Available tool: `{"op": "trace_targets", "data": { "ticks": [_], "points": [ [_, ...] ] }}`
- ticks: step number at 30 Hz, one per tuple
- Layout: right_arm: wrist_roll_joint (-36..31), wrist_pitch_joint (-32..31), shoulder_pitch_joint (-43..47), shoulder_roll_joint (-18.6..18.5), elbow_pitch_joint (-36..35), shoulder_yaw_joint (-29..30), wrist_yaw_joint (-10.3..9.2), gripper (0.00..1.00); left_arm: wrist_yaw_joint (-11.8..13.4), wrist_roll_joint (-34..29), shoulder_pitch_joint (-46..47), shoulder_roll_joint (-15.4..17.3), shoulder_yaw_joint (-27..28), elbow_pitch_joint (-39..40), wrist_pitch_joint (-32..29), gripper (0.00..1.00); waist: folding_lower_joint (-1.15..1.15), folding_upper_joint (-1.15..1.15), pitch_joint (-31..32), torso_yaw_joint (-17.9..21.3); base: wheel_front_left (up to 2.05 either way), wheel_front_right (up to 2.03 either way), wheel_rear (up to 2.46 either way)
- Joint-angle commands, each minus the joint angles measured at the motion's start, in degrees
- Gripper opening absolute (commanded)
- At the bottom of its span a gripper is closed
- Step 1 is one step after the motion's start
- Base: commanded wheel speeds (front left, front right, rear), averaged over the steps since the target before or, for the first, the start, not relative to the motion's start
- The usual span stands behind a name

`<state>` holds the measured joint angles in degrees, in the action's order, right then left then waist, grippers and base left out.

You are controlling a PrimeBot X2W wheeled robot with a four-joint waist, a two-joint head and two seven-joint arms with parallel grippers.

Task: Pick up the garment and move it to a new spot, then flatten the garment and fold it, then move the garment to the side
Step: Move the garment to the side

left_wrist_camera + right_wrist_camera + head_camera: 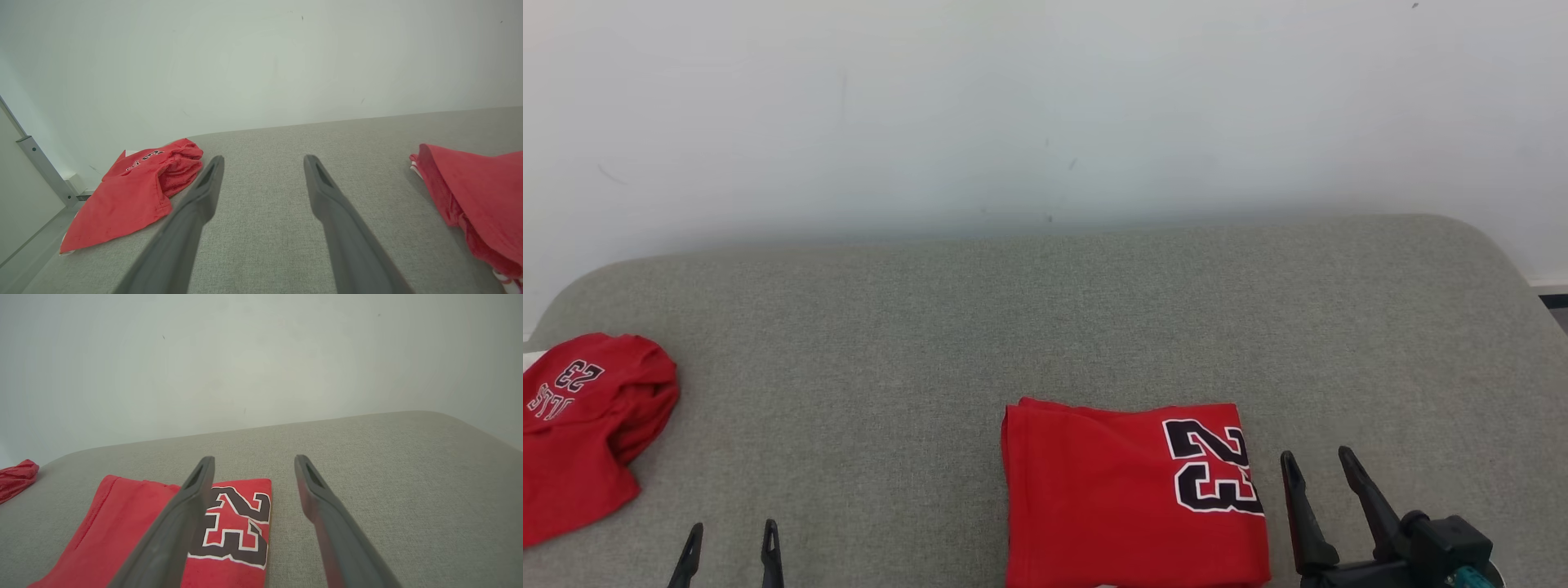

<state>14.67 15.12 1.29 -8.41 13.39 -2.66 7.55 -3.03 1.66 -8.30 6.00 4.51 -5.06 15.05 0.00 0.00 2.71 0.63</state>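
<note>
Garment point(1127, 498) folded on table point(1045, 327), lower edge cut off; second red shirt point(580, 425) crumpled far left; left gripper point(733, 529), right gripper point(1315, 454): fingers wide, empty

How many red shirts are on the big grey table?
2. The folded red shirt lies near the front, just left of the right gripper. The crumpled red shirt sits at the far left edge of the grey table. More could lie outside the pictures.

Left of the right tool point(1315, 454), the folded jersey point(1111, 498) has its near edge cut off. Further left of the left tool point(733, 525), the crumpled jersey point(580, 433) is cropped, and the lettering beside its 23 is unreadable.
</note>
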Motion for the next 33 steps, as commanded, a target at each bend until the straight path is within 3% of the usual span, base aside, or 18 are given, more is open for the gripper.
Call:
{"op": "trace_targets", "data": {
  "ticks": [1, 8, 16, 32, 33],
  "points": [
    [0.48, 0.02, -1.03, -0.45, 0.21, -0.35, -0.14, 1.00, 0.14, 0.01, -0.35, 0.10, 0.01, -0.11, 0.18, 1.00, 0.00, 0.00, -0.02, -0.04, 0.00, 0.00, 0.00],
    [2.59, -0.01, -6.67, -2.64, 5.68, -3.00, -0.14, 1.00, 0.25, -0.17, 0.92, 0.25, -0.27, -0.54, 0.18, 1.00, 0.00, 0.00, -0.59, -0.51, 0.00, 0.00, 0.00],
    [5.70, -2.54, -13.23, -4.32, 19.55, -7.58, -0.14, 1.00, 0.42, -0.11, 1.89, -0.06, -0.68, -1.01, 0.18, 1.00, 0.00, 0.00, -2.10, -1.33, 0.00, 0.00, 0.00],
    [12.71, -3.01, -23.46, -2.59, 40.41, -16.78, -0.14, 1.00, 0.56, -0.31, 4.09, -0.06, -1.51, -1.73, 0.18, 1.00, 0.00, 0.00, -4.74, -1.94, 0.00, 0.00, 0.00],
    [13.36, -3.19, -23.74, -2.34, 41.21, -17.34, -0.14, 0.71, 0.58, -0.29, 4.16, -0.13, -1.62, -1.77, 0.18, 1.00, 0.00, 0.00, -4.76, -2.06, 0.00, 0.00, 0.00]
  ]
}}
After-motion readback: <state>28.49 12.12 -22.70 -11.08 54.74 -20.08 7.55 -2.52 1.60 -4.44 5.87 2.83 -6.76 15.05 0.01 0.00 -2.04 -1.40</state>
